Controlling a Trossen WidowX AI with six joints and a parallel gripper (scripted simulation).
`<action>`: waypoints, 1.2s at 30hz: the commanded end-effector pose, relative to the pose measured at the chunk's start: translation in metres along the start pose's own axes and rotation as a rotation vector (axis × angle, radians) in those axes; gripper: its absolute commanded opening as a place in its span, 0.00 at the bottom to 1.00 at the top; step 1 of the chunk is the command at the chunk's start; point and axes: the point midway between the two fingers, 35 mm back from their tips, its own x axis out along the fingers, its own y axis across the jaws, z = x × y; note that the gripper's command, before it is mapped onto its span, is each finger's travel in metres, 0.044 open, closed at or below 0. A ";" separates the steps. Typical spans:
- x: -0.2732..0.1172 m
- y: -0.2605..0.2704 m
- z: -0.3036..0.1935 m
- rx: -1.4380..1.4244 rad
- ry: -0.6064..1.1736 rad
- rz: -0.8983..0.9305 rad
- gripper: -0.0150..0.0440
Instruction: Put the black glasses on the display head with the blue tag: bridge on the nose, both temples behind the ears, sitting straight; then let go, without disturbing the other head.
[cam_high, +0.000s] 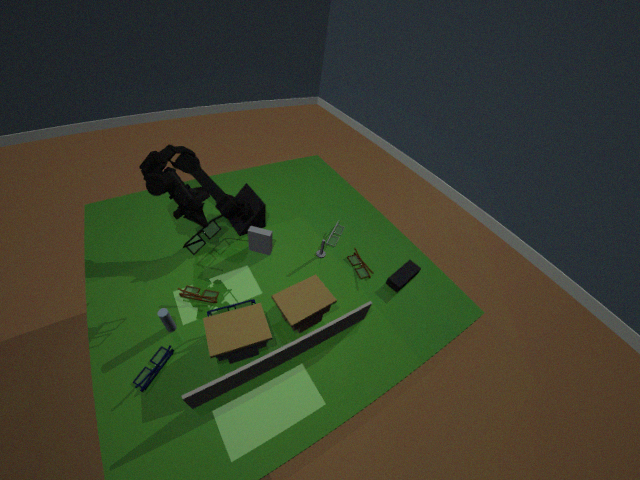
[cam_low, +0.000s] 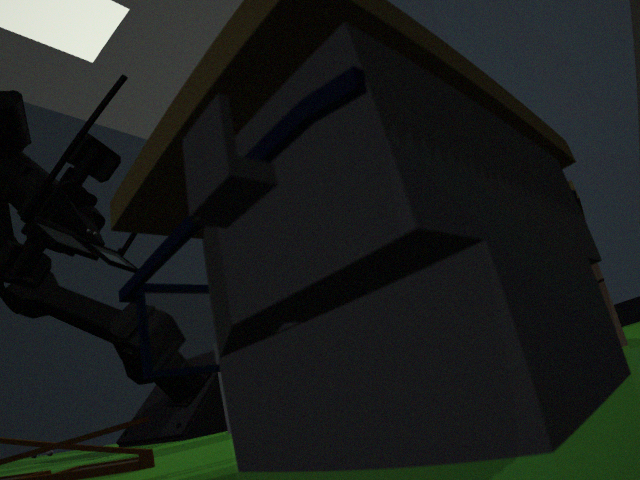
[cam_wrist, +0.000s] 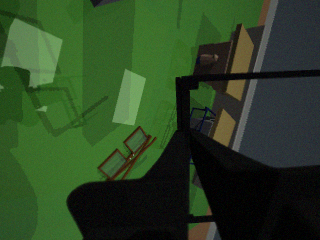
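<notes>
My gripper (cam_high: 207, 222) (cam_wrist: 184, 135) is shut on the black glasses (cam_high: 211, 230) (cam_low: 98, 114) (cam_wrist: 240, 76), high above the green mat near the arm's base. Their front and a long temple show at the fingertips. In the wrist view a brownish head (cam_wrist: 209, 59) with a small blue patch beside it is under the farther wooden roof (cam_high: 303, 299) (cam_wrist: 241, 62). The other, grey head (cam_low: 320, 206) (cam_high: 237, 330) (cam_wrist: 223, 131) is under the nearer roof and wears blue glasses (cam_high: 231, 307) (cam_low: 310, 111) (cam_wrist: 200, 111). The roofs hide both heads in the top view.
A grey box (cam_high: 260, 240) stands near the gripper. A low wall (cam_high: 279, 355) runs behind the roofs. Red glasses (cam_high: 199, 295) (cam_wrist: 131, 156), a grey cylinder (cam_high: 166, 320), dark blue glasses (cam_high: 153, 368), a black box (cam_high: 403, 275) and white glasses (cam_high: 334, 235) are also on the mat.
</notes>
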 end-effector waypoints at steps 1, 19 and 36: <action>0.011 -0.006 -0.001 0.037 -0.034 0.033 0.25; 0.068 -0.039 0.010 0.211 -0.159 0.239 0.25; 0.118 -0.067 0.042 0.322 -0.152 0.455 0.25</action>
